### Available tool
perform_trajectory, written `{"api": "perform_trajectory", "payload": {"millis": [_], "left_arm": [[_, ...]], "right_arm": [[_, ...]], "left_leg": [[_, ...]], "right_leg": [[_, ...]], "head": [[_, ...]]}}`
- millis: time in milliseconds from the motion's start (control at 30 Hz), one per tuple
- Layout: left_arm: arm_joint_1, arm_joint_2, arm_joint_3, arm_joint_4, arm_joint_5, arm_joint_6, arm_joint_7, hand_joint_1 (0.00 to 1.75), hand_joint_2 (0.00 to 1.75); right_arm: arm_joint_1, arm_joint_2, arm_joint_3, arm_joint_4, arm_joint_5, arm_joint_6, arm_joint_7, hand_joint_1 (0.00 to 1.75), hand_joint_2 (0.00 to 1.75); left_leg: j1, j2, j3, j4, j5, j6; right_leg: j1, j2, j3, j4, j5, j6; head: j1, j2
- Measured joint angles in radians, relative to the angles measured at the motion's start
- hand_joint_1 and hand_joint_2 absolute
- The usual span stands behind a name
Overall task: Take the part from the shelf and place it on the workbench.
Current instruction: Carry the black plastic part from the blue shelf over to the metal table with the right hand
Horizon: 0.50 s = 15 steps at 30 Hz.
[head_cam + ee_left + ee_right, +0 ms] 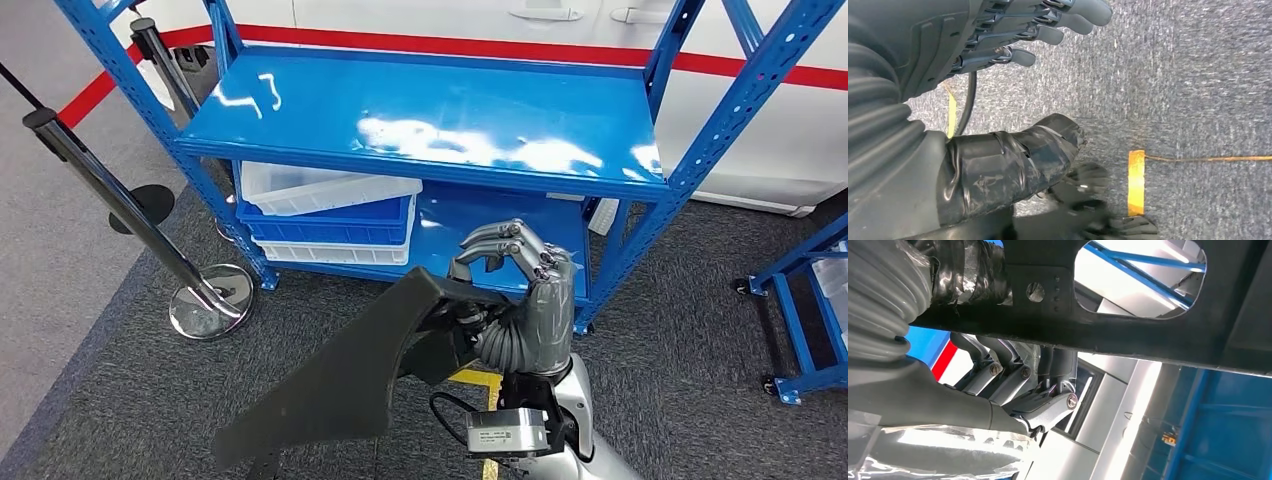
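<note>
- I have the part [330, 385], a long flat black piece, in my right hand [520, 300]; the fingers curl over its upper edge, and the thumb looks to be under it, though the part hides it in the head view.
- In the right wrist view the same part [1128, 335] runs across close to the camera, with the fingers [1013, 375] wrapped against its underside, so I judge the grip firm.
- The part is off the blue shelf [430, 130] and hangs in front of it, over the grey carpet [100, 400], its long end sloping down toward my left.
- My left hand [1013, 35] holds nothing; its fingers are stretched out and a little apart above the carpet.
- I read this as the carry step: the pick is done, the placing is not.
- The workbench is nowhere among what I can see, so my next move calls for turning away from the shelf to find it.
- I must mind the chrome post [130, 200] on my left and the stacked bins [325, 215] on the lower shelf as the long end swings round.
</note>
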Motion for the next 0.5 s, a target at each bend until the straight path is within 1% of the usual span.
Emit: {"api": "perform_trajectory", "payload": {"millis": [33, 67, 100, 133, 167, 200, 233, 267, 300, 333, 367, 400, 433, 467, 500], "left_arm": [[-0.003, 0.0, 0.0, 0.0, -0.001, 0.0, 0.0, 0.0, 1.75], [-0.007, 0.0, -0.001, 0.0, -0.001, 0.0, 0.0, 0.0, 1.75], [-0.009, 0.0, -0.002, 0.0, -0.002, -0.001, 0.001, 0.0, 1.75], [-0.009, 0.0, -0.003, 0.0, -0.002, -0.001, 0.002, 0.0, 1.75], [-0.008, 0.0, -0.004, 0.0, -0.002, -0.002, 0.004, 0.0, 1.75], [-0.007, -0.001, -0.006, 0.0, -0.001, -0.003, 0.007, 0.0, 1.75], [-0.006, -0.002, -0.006, 0.0, -0.001, -0.004, 0.01, 0.0, 1.75], [-0.006, -0.002, -0.006, 0.0, 0.0, -0.005, 0.011, 0.0, 1.75], [-0.006, -0.003, -0.007, 0.0, 0.002, -0.008, 0.014, 0.0, 1.75], [-0.006, -0.003, -0.007, 0.0, 0.004, -0.011, 0.017, 0.0, 1.75], [-0.005, -0.003, -0.007, 0.0, 0.006, -0.014, 0.022, 0.0, 1.75], [-0.005, -0.004, -0.007, 0.0, 0.007, -0.016, 0.029, 0.0, 1.75], [-0.004, -0.004, -0.007, 0.0, 0.008, -0.018, 0.035, 0.0, 1.75], [-0.004, -0.005, -0.007, 0.0, 0.008, -0.019, 0.039, 0.0, 1.75], [-0.004, -0.006, -0.007, 0.0, 0.007, -0.019, 0.043, 0.0, 1.75]], "right_arm": [[0.0, 0.0, 0.0, 0.0, 0.002, 0.0, -0.001, 1.75, 1.75], [0.0, 0.0, 0.0, 0.0, 0.004, 0.0, -0.002, 1.75, 1.75], [-0.001, 0.0, 0.0, 0.0, 0.009, 0.0, -0.002, 1.75, 1.75], [0.0, 0.0, 0.0, 0.0, 0.015, 0.0, -0.002, 1.75, 1.75], [0.001, 0.0, 0.0, 0.0, 0.022, 0.0, -0.002, 1.75, 1.75], [0.002, 0.0, 0.0, 0.0, 0.027, 0.0, -0.002, 1.75, 1.75], [0.002, 0.0, 0.0, 0.0, 0.031, 0.0, -0.002, 1.75, 1.75], [0.003, 0.0, 0.0, 0.0, 0.032, 0.0, -0.002, 1.75, 1.75], [0.004, 0.0, 0.0, 0.001, 0.033, 0.0, -0.002, 1.75, 1.75], [0.004, 0.0, 0.0, 0.001, 0.033, 0.0, -0.002, 1.75, 1.75], [0.005, 0.0, 0.0, 0.001, 0.033, 0.0, -0.001, 1.75, 1.75], [0.005, 0.0, 0.001, 0.001, 0.033, 0.0, 0.001, 1.75, 1.75], [0.004, 0.0, 0.001, 0.002, 0.035, 0.0, 0.004, 1.75, 1.75], [0.003, 0.0, 0.001, 0.003, 0.037, 0.0, 0.007, 1.75, 1.75], [0.002, 0.0, 0.002, 0.003, 0.04, 0.0, 0.01, 1.75, 1.75]], "left_leg": [[-0.005, 0.0, 0.055, -0.075, -0.011, 0.005], [-0.009, 0.0, 0.09, -0.13, -0.024, 0.01], [-0.013, 0.0, 0.105, -0.162, -0.033, 0.014], [-0.015, 0.0, 0.104, -0.174, -0.024, 0.017], [-0.013, 0.002, 0.098, -0.182, -0.007, 0.022], [-0.011, 0.005, 0.091, -0.193, 0.011, 0.027], [-0.007, 0.007, 0.08, -0.203, 0.031, 0.032], [-0.005, 0.01, 0.066, -0.209, 0.047, 0.035], [-0.005, 0.011, 0.05, -0.21, 0.061, 0.038], [-0.005, 0.011, 0.032, -0.209, 0.073, 0.039], [-0.005, 0.012, 0.016, -0.206, 0.084, 0.038], [-0.004, 0.011, -0.001, -0.203, 0.095, 0.035], [-0.002, 0.009, -0.019, -0.197, 0.104, 0.031], [0.0, 0.006, -0.036, -0.189, 0.112, 0.025], [0.001, 0.002, -0.054, -0.178, 0.117, 0.019]], "right_leg": [[-0.001, -0.001, -0.006, -0.001, 0.011, 0.004], [-0.002, -0.002, -0.007, -0.005, 0.022, 0.008], [-0.004, -0.004, -0.007, -0.011, 0.034, 0.014], [-0.006, -0.005, -0.005, -0.021, 0.048, 0.02], [-0.006, -0.004, -0.006, -0.03, 0.057, 0.026], [-0.006, -0.003, -0.012, -0.028, 0.047, 0.031], [-0.006, -0.002, -0.022, -0.007, 0.012, 0.035], [-0.007, -0.001, -0.036, 0.037, -0.041, 0.038], [-0.008, 0.0, -0.051, 0.099, -0.097, 0.042], [-0.01, 0.0, -0.063, 0.169, -0.134, 0.046], [-0.012, 0.0, -0.069, 0.228, -0.139, 0.051], [-0.015, 0.0, -0.066, 0.266, -0.118, 0.055], [-0.018, 0.0, -0.05, 0.275, -0.084, 0.059], [-0.022, 0.004, -0.015, 0.248, -0.057, 0.062], [-0.025, 0.016, 0.039, 0.189, -0.053, 0.064]], "head": [[0.001, 0.0], [0.001, 0.0], [0.0, 0.0], [-0.001, 0.0], [-0.002, 0.0], [-0.004, 0.0], [-0.002, 0.0], [-0.001, 0.0], [0.0, 0.0], [0.001, 0.0], [0.002, 0.0], [0.002, 0.0], [0.002, 0.0], [0.002, 0.0], [0.003, 0.0]]}}
